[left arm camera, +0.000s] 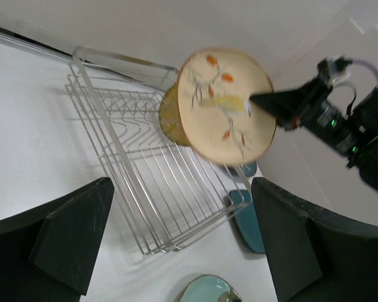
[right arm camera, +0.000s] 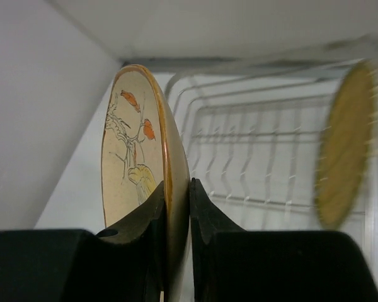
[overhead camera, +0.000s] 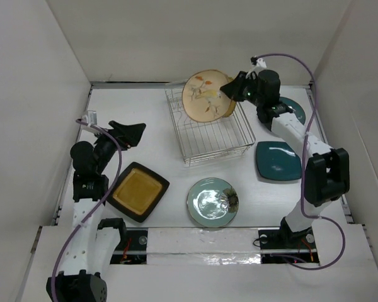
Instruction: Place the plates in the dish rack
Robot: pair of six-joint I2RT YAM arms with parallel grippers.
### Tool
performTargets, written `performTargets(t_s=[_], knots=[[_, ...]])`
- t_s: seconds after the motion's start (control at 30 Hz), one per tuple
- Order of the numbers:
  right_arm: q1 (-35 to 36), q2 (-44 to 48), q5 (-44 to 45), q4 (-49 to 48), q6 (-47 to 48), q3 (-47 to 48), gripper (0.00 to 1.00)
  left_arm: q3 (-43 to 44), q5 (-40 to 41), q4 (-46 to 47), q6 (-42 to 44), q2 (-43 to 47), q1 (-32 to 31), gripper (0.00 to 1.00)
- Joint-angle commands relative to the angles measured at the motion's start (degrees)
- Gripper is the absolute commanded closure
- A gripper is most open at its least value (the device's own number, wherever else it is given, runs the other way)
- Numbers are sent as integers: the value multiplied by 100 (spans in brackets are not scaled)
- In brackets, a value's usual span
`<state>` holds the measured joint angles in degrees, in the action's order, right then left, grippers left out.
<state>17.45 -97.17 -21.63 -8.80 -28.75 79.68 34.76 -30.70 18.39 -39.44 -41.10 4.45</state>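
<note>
Pinching cream plate (right arm camera: 129, 157) rim, right fingers (right arm camera: 205, 220), contact plain from wrist only

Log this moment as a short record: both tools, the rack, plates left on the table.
left tool: open, empty, left of dish rack
right tool: shut on cream bird plate, tilted above the rack's far end
in rack: one tan plate, on edge
on table: square mustard plate, pale green plate, square teal plate, round teal plate

Robot lab booth: white panels (overhead camera: 195, 38) box in a white worktop (overhead camera: 154, 141), left arm (overhead camera: 82, 217) and right arm (overhead camera: 293, 133) bolted on.
</note>
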Motion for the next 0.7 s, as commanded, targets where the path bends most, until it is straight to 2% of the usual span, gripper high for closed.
performTargets(t_s=[0.0, 0.03, 0.13, 0.2, 0.33, 0.47, 0.57, 0.6, 0.67], knots=[[205, 444, 1913, 252, 939, 978, 100, 320, 336, -450, 735, 129, -601, 12], [258, 383, 2700, 412, 1150, 1136, 100, 338, 345, -581, 823, 120, -777, 12], [416, 128, 3652, 686, 1802, 1558, 100, 373, 240, -827, 1139, 120, -1314, 14], [504, -126, 4068, 844, 2206, 1926, 100, 304, 266, -977, 1394, 181, -1568, 15], [637, -645, 4737, 1213, 2795, 2751, 100, 49, 406, -1354, 1685, 523, -1640, 20], [821, -1181, 5369, 1565, 3690, 3527, 100, -31, 757, -1646, 1931, 1024, -1640, 33], [821, -1445, 5643, 1565, 4008, 3738, 100, -40, 1083, -1716, 1993, 1376, -1640, 56], [821, -1489, 5617, 1626, 4026, 3774, 100, -22, 1144, -1734, 1993, 1455, -1640, 71], [821, -1647, 5634, 1688, 4131, 3862, 100, -13, 1084, -1725, 2010, 1508, -1640, 84]])
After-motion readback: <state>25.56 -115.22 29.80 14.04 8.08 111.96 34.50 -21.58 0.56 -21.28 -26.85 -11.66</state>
